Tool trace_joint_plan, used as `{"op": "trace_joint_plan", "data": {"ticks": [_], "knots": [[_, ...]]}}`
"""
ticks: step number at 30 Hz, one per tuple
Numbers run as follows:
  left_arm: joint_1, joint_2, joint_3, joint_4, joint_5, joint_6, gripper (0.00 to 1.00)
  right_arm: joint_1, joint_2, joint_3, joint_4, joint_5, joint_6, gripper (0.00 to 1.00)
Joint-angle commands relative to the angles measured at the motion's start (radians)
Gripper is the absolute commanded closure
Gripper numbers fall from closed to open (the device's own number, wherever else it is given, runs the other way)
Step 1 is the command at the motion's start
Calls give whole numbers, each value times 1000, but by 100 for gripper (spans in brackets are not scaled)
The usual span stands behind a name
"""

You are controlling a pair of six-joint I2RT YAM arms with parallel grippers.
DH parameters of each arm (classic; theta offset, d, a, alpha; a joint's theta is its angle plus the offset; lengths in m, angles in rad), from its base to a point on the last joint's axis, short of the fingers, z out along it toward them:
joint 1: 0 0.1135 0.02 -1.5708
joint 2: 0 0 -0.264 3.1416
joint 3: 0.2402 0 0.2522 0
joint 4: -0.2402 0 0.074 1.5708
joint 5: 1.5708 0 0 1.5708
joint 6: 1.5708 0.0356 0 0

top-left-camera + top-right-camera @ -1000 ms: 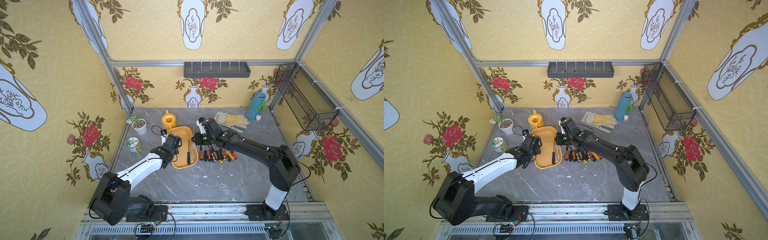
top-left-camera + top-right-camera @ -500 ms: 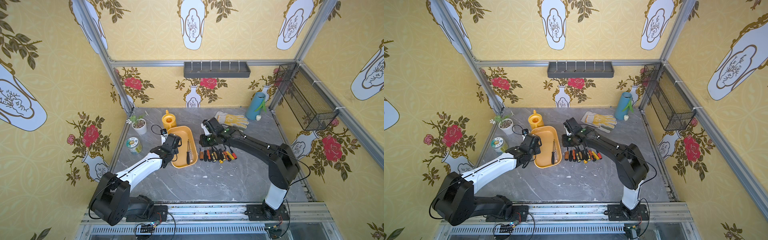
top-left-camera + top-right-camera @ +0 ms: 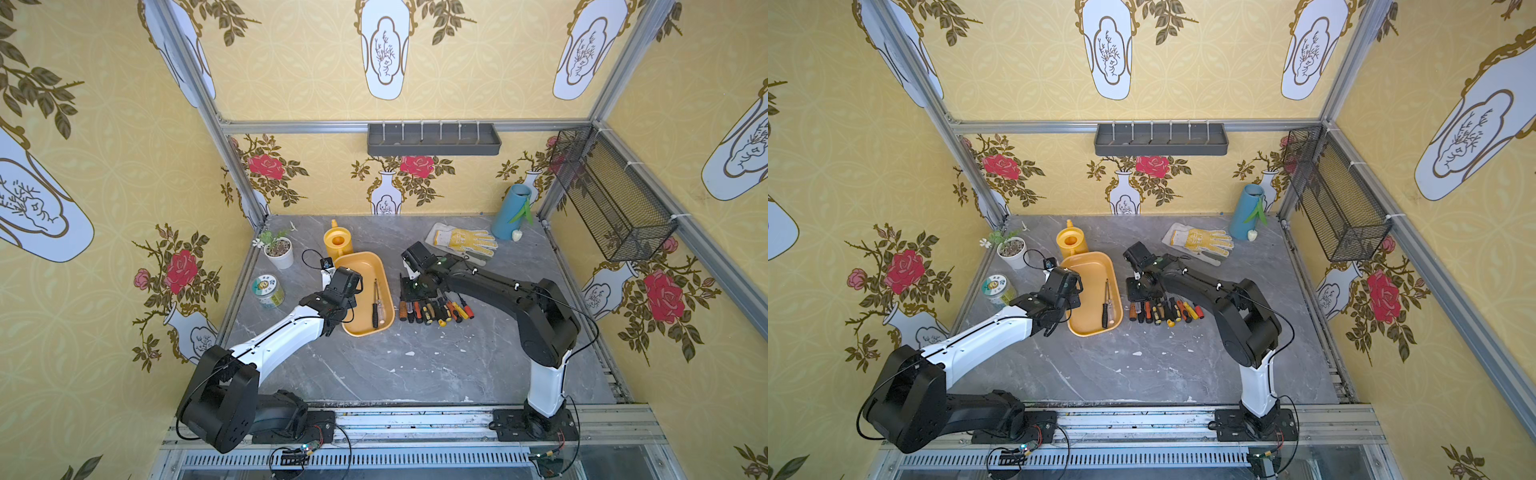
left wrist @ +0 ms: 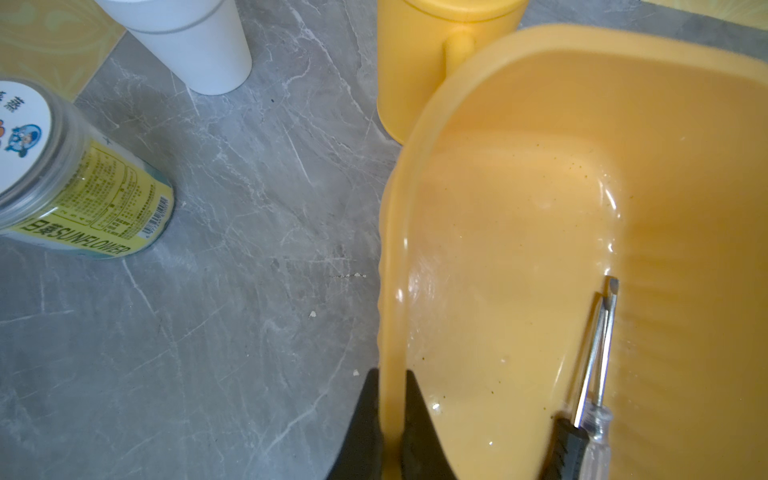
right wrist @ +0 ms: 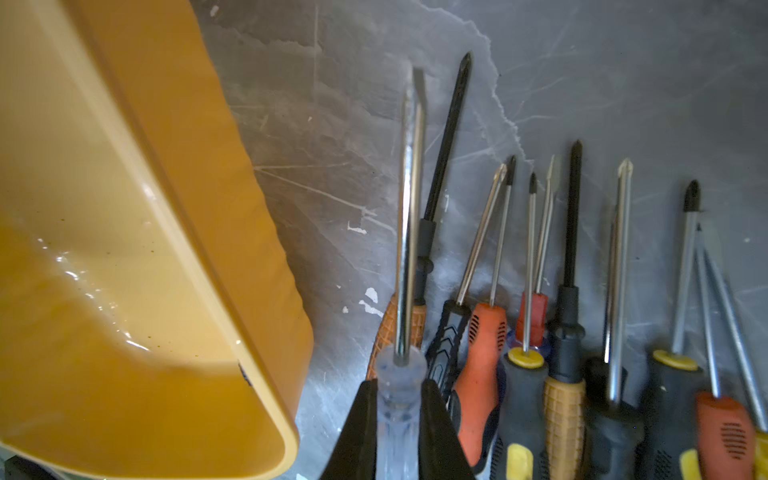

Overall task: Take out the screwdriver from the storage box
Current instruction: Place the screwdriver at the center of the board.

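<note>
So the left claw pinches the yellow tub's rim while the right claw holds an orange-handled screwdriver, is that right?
Not quite. In the right wrist view, the screwdriver held by the right gripper has a clear handle, not orange. The left gripper does pinch the storage box rim.

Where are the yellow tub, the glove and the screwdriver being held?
Yellow tub [image 4: 519,208]: left wrist view, on its bare floor.
Glove [image 3: 461,240]: a top view, on its yellow middle.
Held screwdriver [image 5: 406,270]: right wrist view, on its metal shaft.

storage box [image 3: 360,270] far half free, watering can [image 3: 338,244] just behind, screwdrivers [image 3: 432,311] rt
</note>
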Motion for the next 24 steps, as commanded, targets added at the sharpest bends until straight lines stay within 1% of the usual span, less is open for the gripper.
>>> {"op": "trace_joint_plan", "data": {"ticks": [1,11,13,15,20,22,24], "knots": [[0,-1,-3,-5,-10,7,100,2,16,-3,-18,17,7,100],[0,6,-3,1,-4,7,100,2,73,-3,-1,-4,24,100],[0,9,-4,0,-1,8,100,2,76,-2,0,-8,26,97],[0,11,-7,2,3,11,100,0,80,-1,0,-9,29,91],[0,31,-6,7,13,11,100,0,84,-3,-3,-12,43,73],[0,44,-6,6,16,11,100,0,84,-4,-2,-11,48,70],[0,50,-6,5,16,9,100,0,83,-5,-1,-10,52,69]]}}
